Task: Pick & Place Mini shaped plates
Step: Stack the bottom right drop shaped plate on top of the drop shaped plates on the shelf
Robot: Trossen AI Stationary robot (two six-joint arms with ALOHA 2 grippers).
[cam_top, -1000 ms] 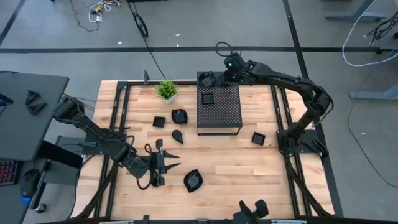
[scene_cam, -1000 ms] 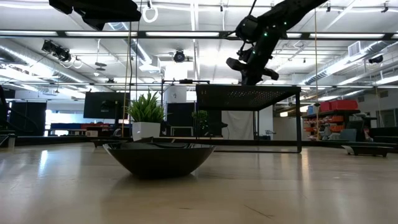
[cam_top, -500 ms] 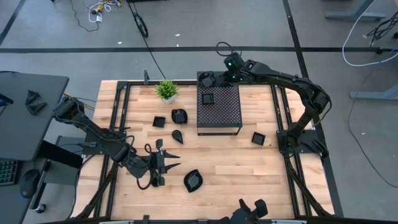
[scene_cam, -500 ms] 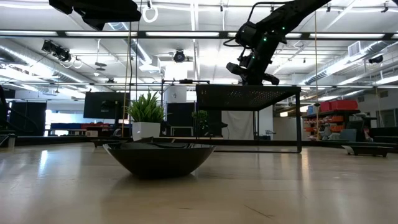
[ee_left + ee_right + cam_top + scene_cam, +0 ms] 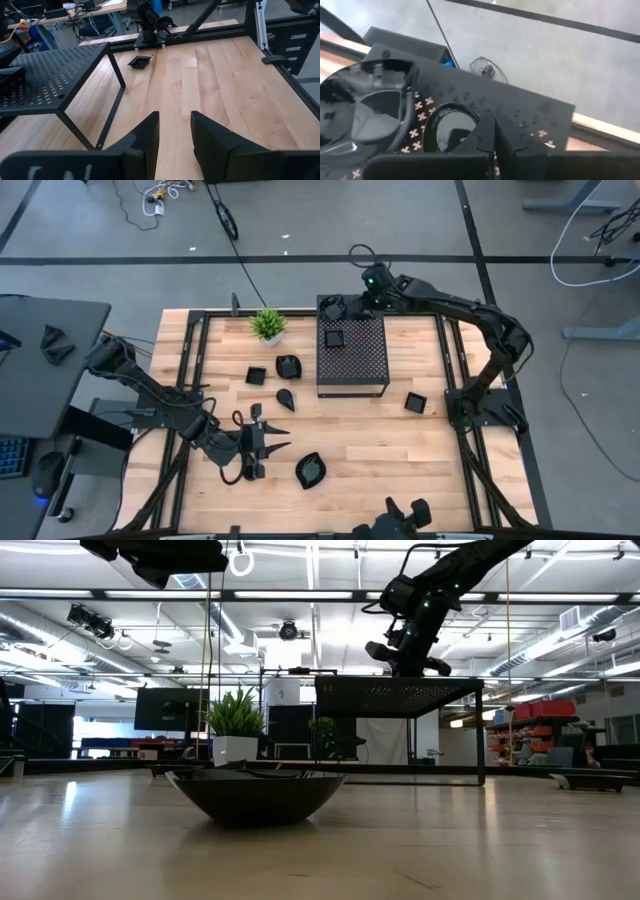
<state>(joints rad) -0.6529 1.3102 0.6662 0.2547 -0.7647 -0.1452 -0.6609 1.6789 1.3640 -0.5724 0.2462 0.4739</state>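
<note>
High view had the right gripper (image 5: 366,299) pinched shut, holding nothing, over the perforated box's (image 5: 352,358) far corner, beside glossy plates (image 5: 367,112); a careless sweep might knock them off. Left gripper (image 5: 268,437) waited part open, empty.

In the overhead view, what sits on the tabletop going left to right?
Left end effector → small square plate → potted plant → rounded plate → leaf-shaped plate → black perforated stand → square plate.
</note>
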